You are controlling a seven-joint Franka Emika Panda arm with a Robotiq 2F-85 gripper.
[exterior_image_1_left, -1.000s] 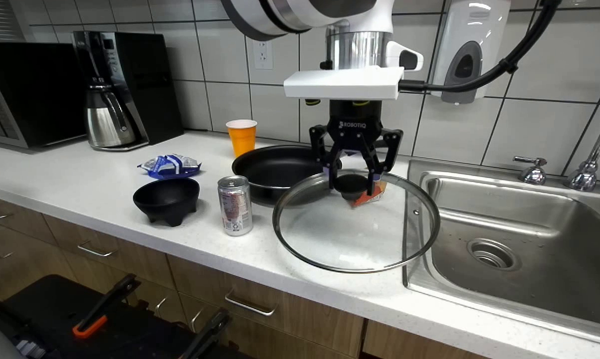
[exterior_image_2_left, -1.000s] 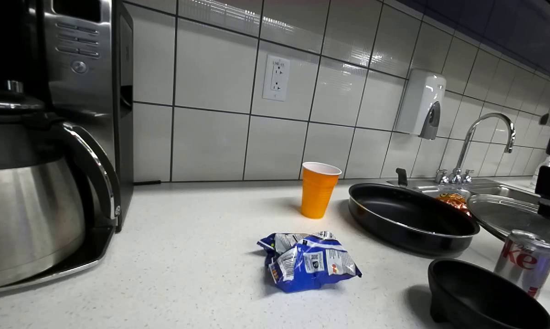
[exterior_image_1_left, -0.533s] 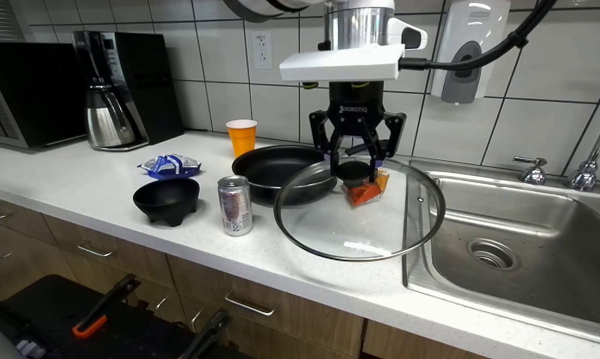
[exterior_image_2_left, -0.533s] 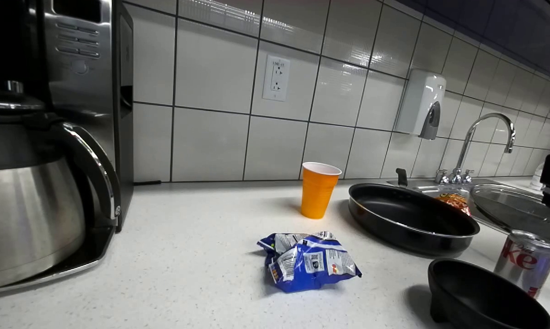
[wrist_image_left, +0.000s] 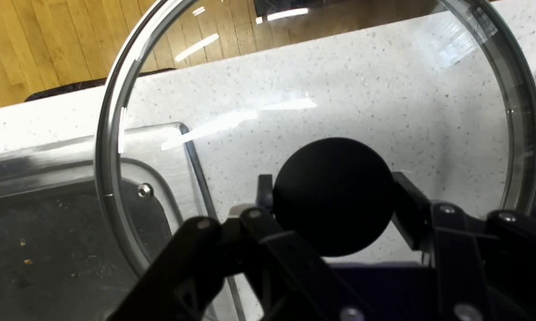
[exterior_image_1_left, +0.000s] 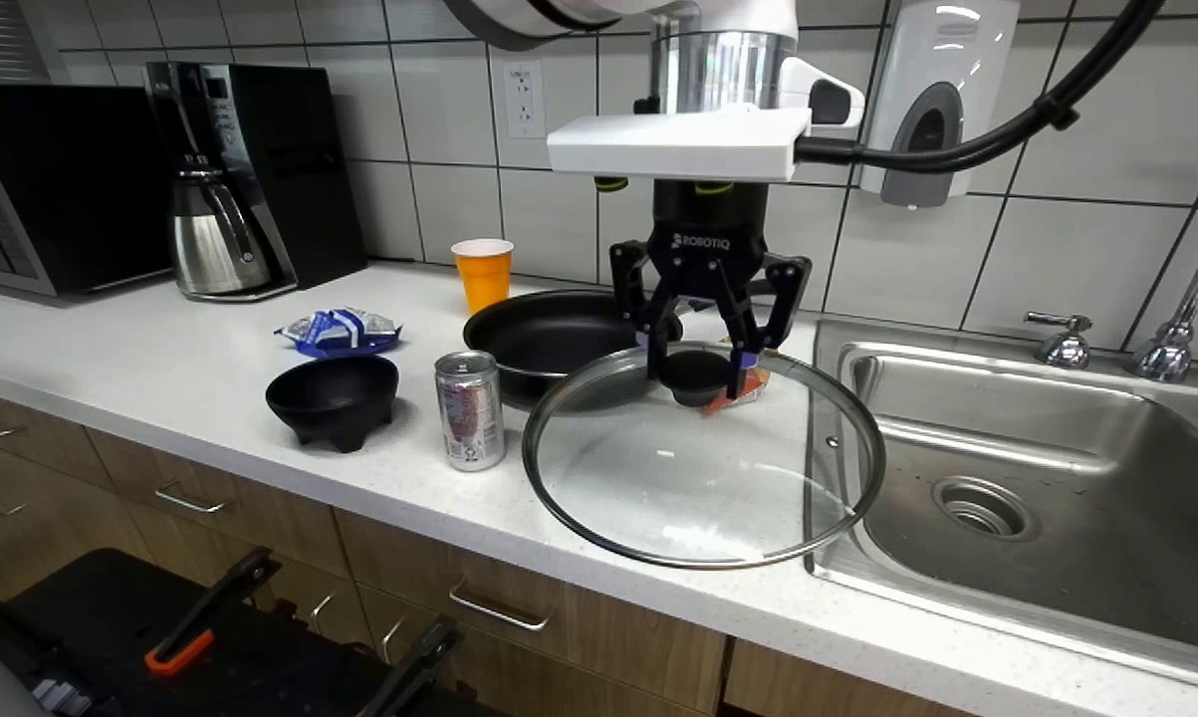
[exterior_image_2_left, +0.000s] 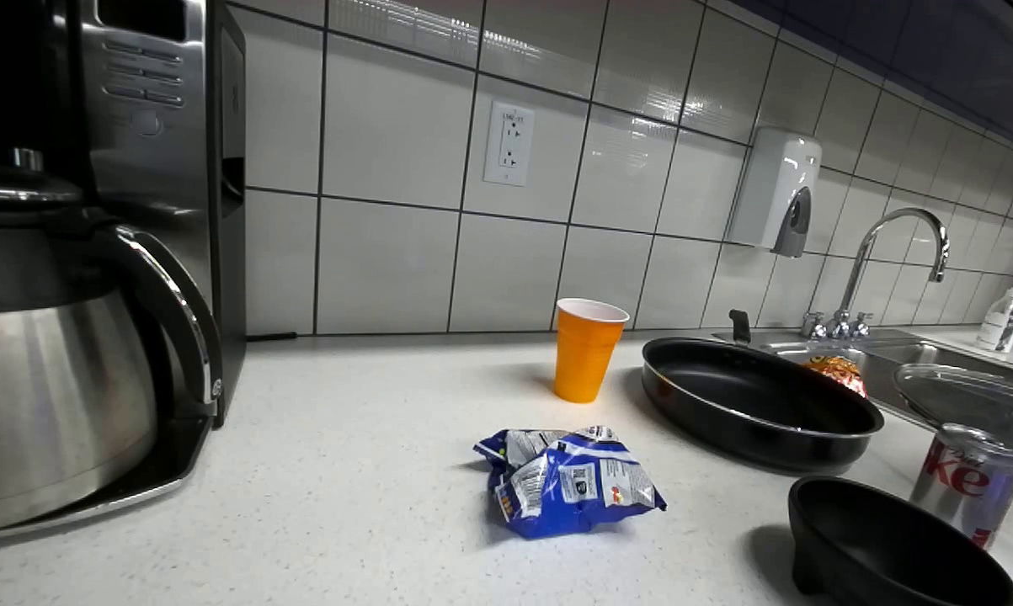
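Above the counter (exterior_image_1_left: 190,368), near its front edge and beside the sink (exterior_image_1_left: 1037,438), your hand (wrist_image_left: 334,200) grips the glass lid (exterior_image_1_left: 698,488) by its black knob (exterior_image_1_left: 693,376), presumably because a knob suits a pinch from above better than broad, smooth glass.
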